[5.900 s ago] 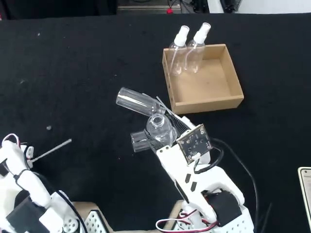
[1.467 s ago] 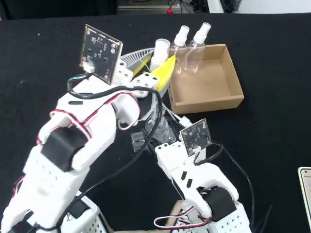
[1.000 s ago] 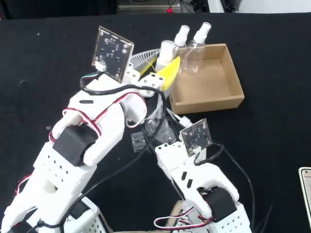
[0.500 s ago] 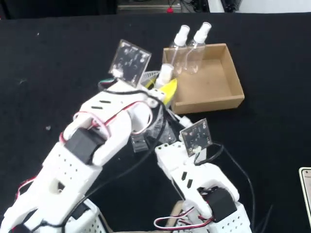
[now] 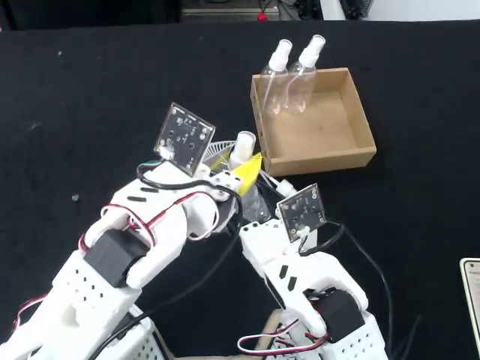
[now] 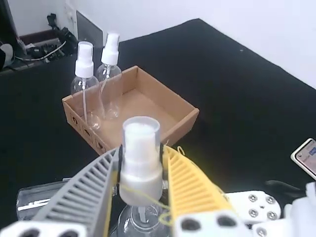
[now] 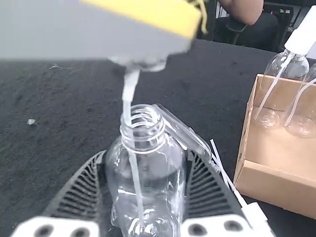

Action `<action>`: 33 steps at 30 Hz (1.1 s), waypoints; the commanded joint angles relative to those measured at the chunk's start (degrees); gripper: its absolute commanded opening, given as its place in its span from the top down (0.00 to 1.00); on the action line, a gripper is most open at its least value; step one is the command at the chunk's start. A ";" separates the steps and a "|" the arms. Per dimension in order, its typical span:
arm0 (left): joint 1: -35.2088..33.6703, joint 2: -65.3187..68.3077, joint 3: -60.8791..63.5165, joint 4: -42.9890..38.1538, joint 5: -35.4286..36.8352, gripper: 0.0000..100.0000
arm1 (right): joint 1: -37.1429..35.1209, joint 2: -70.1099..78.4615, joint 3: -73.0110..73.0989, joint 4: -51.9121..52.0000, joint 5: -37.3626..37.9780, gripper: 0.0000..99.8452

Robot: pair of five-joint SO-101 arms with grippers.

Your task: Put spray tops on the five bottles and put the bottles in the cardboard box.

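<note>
My left gripper (image 5: 237,160) (image 6: 140,168) is shut on a white spray top (image 6: 140,153) (image 5: 244,145), held straight above an open clear bottle (image 7: 143,177) (image 5: 253,202). The top's tube (image 7: 129,148) runs down through the bottle's neck into the bottle. My right gripper (image 7: 143,197) is shut on that upright bottle, just in front of the cardboard box (image 5: 319,124) (image 6: 163,111). Two capped bottles (image 5: 289,75) (image 6: 96,84) (image 7: 291,69) stand in the box's far corner. Another clear bottle (image 6: 34,205) lies on the table by the arms.
The table is covered in black cloth (image 5: 90,97). A white phone (image 5: 471,281) (image 6: 305,154) lies at the right edge. A small white speck (image 5: 75,198) sits on the cloth at the left. White arm bases fill the near edge.
My left gripper has come from near the box back and down over the held bottle, and the spray top's tube has entered the neck. My right arm kept still.
</note>
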 commanded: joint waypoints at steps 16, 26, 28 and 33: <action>-6.37 -2.11 -0.48 0.26 11.87 0.77 | 0.00 -6.99 -0.92 -1.93 -0.35 0.99; -8.92 -2.11 3.91 0.79 11.78 0.77 | 0.00 -6.99 -0.84 -1.93 -0.35 0.99; -8.92 -2.20 3.30 2.55 10.20 0.77 | 0.00 -6.99 -0.75 -1.93 -0.35 0.99; -9.01 -4.66 -2.77 8.70 8.70 0.77 | 0.00 -6.99 -0.75 -1.93 -0.35 0.99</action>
